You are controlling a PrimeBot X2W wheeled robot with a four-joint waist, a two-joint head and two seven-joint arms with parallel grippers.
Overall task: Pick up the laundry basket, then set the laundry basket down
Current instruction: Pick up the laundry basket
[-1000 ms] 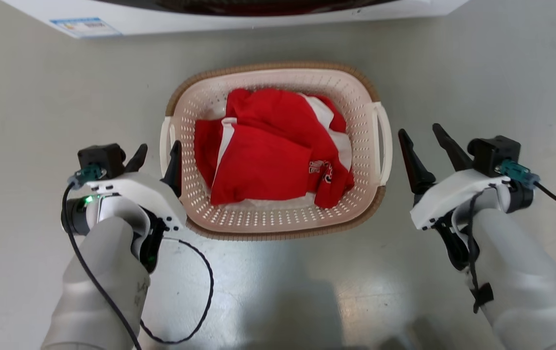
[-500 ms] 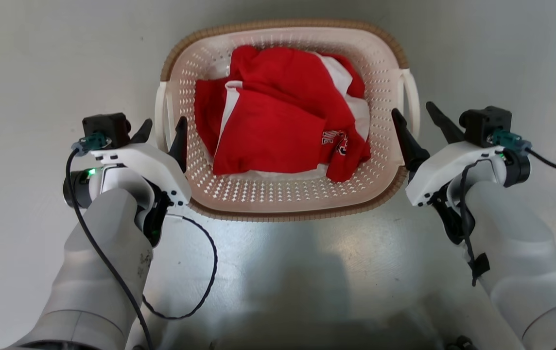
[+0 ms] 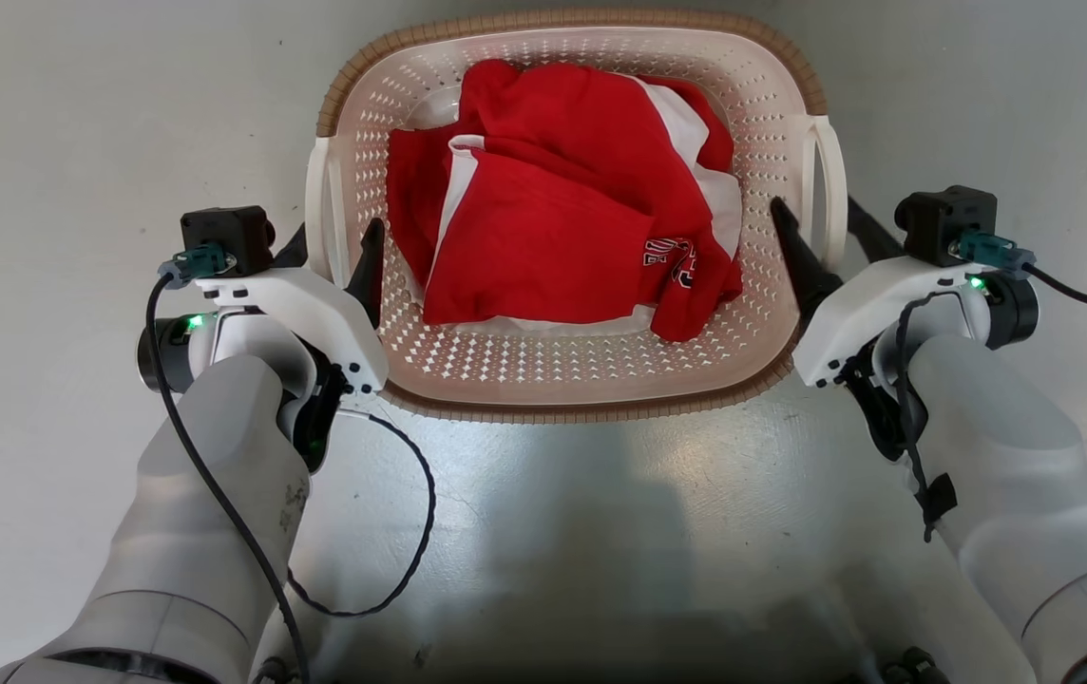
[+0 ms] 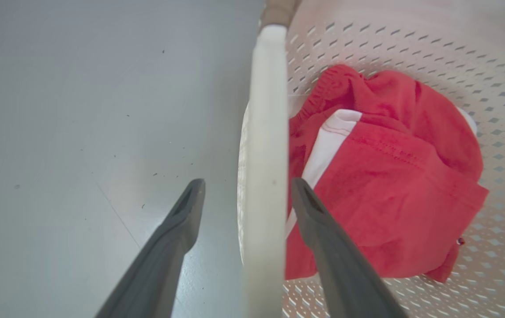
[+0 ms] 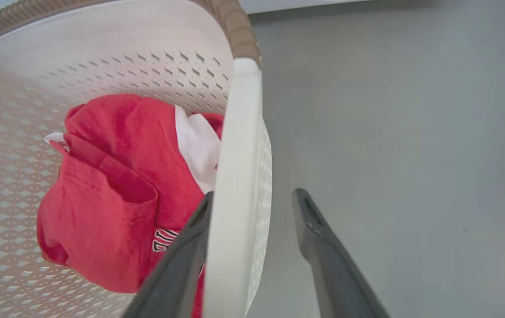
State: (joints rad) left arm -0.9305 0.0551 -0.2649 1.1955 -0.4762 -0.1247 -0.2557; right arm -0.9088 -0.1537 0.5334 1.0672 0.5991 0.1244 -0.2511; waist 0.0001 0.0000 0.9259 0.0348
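Left gripper (image 3: 334, 249) and right gripper (image 3: 823, 233) both spread wide in the head view, straddling opposite sides of the laundry basket (image 3: 562, 375) on the grey floor (image 3: 78, 142), red-and-white garment (image 3: 553, 237) inside. Left wrist view: left handle (image 4: 265, 132) between parted fingers (image 4: 168, 238), ungripped. Right wrist view: right handle (image 5: 237, 154) likewise between open fingers, unclamped.

Smooth pale grey floor (image 3: 49, 114) (faintly speckled) with a glossy sheen.

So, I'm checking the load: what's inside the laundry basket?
Crumpled red and white clothing lies in the laundry basket. Whatever sits beneath it is covered, so I cannot tell if more is there.
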